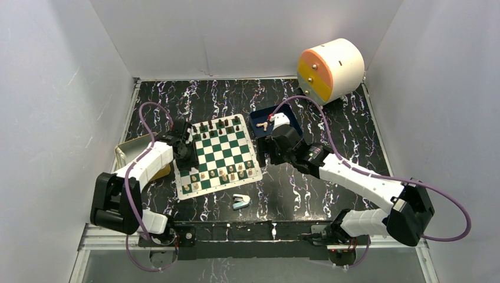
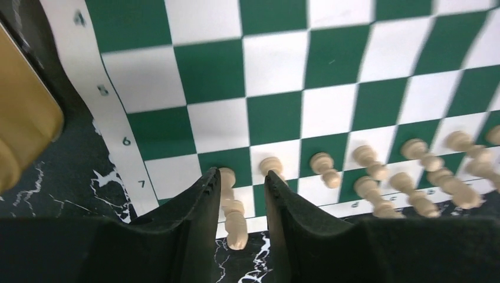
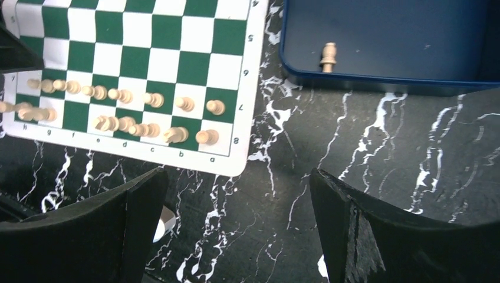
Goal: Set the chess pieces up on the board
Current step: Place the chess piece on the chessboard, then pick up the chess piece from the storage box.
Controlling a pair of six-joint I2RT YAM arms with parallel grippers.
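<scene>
**Top external view: both arms at the board, one pincer opening above its left side**

The board [image 1: 221,154] lies flat on the dark marbled table [image 1: 330,118], turned slightly askew. Dark pieces [image 1: 215,126] fill its far edge. Light pieces [image 1: 221,174] stand in two rows along its near edge, and the squares between are bare.

The left pincer [image 1: 187,147] is at the board's left side. In the left wrist view, the left pincer [image 2: 242,175] is low over the near-left corner with its jaws partly apart. Light pieces show between them, beyond the fingertips. The fingers are above the board, and a gap shows between them, so nothing is clamped. More of the light rows run off to the right across the board [image 2: 271,59].

The right pincer [image 1: 264,154] hangs over bare table between the board's right edge and a blue tray [image 1: 295,128]. The right wrist view shows the right pincer [image 3: 237,174] spread wide with nothing between its fingers. The board [image 3: 147,35] is to its left and the blue tray [image 3: 401,35] to its right. A lone light piece [image 3: 328,57] stands upright inside the tray, close to the near wall.

A small light-blue stapler [image 1: 240,201] lies on the table near the board's front edge.
</scene>
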